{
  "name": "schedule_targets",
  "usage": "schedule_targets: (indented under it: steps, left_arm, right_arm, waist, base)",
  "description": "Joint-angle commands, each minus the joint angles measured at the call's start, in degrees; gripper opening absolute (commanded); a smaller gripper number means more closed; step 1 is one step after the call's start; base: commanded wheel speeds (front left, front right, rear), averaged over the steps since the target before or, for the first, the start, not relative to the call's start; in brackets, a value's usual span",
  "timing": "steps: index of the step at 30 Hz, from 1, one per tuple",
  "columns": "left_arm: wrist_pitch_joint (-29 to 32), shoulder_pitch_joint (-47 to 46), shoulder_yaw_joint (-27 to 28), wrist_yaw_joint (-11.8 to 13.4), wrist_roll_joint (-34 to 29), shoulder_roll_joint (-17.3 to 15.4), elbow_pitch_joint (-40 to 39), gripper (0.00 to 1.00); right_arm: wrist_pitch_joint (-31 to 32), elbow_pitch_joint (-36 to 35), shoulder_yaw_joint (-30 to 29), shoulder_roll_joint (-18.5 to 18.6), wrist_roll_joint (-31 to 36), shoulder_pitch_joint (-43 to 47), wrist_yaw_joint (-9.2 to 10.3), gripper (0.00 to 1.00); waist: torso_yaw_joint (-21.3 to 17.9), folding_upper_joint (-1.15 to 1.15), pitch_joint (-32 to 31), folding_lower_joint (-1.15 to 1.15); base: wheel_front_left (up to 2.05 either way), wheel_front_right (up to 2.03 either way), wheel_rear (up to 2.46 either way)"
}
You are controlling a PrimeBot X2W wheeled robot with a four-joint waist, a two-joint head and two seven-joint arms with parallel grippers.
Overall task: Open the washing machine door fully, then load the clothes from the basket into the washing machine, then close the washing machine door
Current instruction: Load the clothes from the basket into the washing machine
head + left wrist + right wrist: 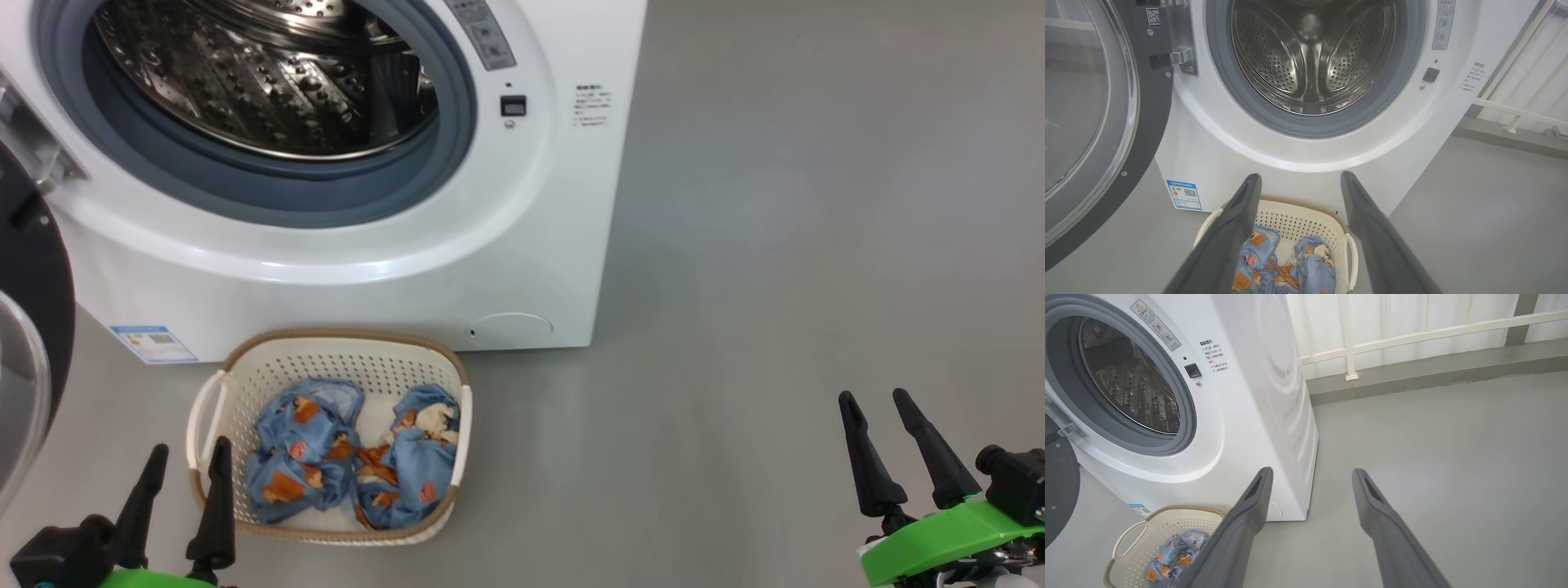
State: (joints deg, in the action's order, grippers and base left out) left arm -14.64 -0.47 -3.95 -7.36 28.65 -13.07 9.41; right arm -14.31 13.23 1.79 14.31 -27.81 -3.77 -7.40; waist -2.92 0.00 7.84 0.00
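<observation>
Label (1184, 195), blue w/ QR, on washing machine (1216, 163); left gripper (1300, 174) & right gripper (1311, 470) spread wide, empty.

the left pincer (189, 445) and right pincer (873, 394) each have two long, tapering black fingers (865, 457) on a bright green mount (939, 543); a chunky black block (1012, 482) tops the right one.

Front-loader and laundry: colours, patterns
White washing machine (392, 269), grey gasket (326, 204), perforated steel drum (269, 90), blue label (153, 343); at its left, door (1149, 122) dark grey; before it, cream perforated basket (343, 363), brown woven-look rim; clothes (302, 457) light blue, orange-brown and white figures.
</observation>
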Motion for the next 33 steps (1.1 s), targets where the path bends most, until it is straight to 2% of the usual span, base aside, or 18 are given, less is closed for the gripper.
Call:
schedule_targets:
  steps: [1, 9, 14, 33]
  left_arm:
    - [-0.4, -2.9, 1.7, -0.1, 0.4, -2.0, -1.0, 1.0]
    - [-0.4, -3.8, 1.1, -0.1, -0.3, -2.6, -1.3, 1.0]
    - [-0.4, -4.0, 0.7, -0.1, -0.6, -2.2, -1.6, 1.0]
    - [-0.4, -4.1, -2.3, -0.1, -0.6, 0.2, 0.8, 1.0]
  right_arm:
    - [-0.7, -1.5, 1.3, 0.6, 0.6, -0.5, -0.09, 1.0]
    - [-0.7, -1.6, 1.3, 0.1, 0.6, -1.0, -0.09, 1.0]
    - [-0.7, -1.6, 1.1, -0.1, 0.6, -1.0, -0.09, 1.0]
    - [-0.7, -2.1, 1.1, -0.9, 0.8, -2.5, -0.09, 1.0]
  waist:
    - [-0.1, 0.0, 0.1, 0.0]
    - [-0.4, 0.0, 1.0, 0.0]
    - [-0.4, 0.0, 1.3, 0.0]
    - [-0.2, 0.0, 4.2, 0.0]
  base:
    - [0.57, -2.13, 1.56]
    - [0.67, -2.25, 1.58]
    - [0.6, -1.26, 0.66]
    - [0.06, -0.07, 0.01]
